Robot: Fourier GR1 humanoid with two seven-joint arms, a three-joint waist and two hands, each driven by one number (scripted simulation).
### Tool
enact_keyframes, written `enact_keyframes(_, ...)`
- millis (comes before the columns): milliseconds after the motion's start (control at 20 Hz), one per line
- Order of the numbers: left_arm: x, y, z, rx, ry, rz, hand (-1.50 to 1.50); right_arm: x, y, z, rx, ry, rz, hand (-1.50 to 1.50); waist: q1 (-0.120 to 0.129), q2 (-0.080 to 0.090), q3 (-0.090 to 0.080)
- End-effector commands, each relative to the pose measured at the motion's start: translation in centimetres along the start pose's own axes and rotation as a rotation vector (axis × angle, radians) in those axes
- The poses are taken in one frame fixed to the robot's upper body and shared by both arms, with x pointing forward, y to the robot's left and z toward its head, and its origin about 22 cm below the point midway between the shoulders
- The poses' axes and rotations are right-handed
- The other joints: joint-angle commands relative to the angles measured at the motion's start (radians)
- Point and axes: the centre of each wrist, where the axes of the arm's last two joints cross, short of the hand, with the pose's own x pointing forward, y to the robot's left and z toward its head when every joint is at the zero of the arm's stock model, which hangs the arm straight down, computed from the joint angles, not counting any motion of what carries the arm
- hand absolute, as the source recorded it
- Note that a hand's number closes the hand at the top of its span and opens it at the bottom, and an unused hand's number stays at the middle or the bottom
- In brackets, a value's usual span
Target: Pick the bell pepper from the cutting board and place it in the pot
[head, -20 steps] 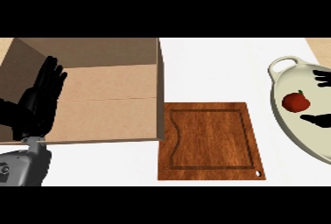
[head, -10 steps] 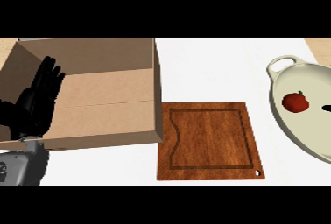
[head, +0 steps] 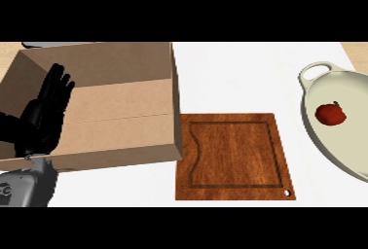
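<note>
1. Left hand (head: 45,119) shows at the view's left, black, resting with its fingers (head: 59,82) straight, apart and pointing up. It holds nothing.
2. That hand sits in front of the open box (head: 115,104), over its left side. I cannot tell whether it touches the cardboard.
3. Below it, the grey forearm (head: 23,187) comes in at the lower left corner of the view.
4. The pepper (head: 330,114) is red with a small dark stem on top, and it lies inside the pot (head: 343,146). It sits in the upper half of the pot's floor, apart from the rim all round.
5. The pot is pale and oval, with a loop handle at its far end. It stands on the white counter (head: 237,73) at the right, and the view's edge cuts off part of it.
6. The board (head: 233,155) is dark brown wood with a groove round its face and a small hole in its near right corner. It lies flat on the counter between box and pot.
7. The board's left side is just beside the box's near right corner. Its right side is near the pot with a strip of counter between.
8. The pepper is well apart from the left hand, with box and board lying between them.
</note>
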Motion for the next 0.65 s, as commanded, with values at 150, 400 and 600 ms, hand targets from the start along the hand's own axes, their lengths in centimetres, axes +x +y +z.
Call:
enact_keyframes(150,0.7,0.9,-0.1,0.001,-0.004,0.005,0.0,0.7,-4.2,3.4,0.059,-0.049,-0.058,-1.5,0.006,0.004,0.003)
enact_keyframes(400,-0.6,-0.3,0.1,-0.001,-0.002,0.01,0.0,0.8,-4.2,3.3,0.069,-0.046,-0.032,-1.5,0.004,0.004,0.003)
enact_keyframes(600,0.7,-0.3,-0.5,-0.009,-0.005,0.019,0.0,1.7,-5.3,3.8,0.092,-0.036,-0.027,-1.5,0.003,0.003,0.004)
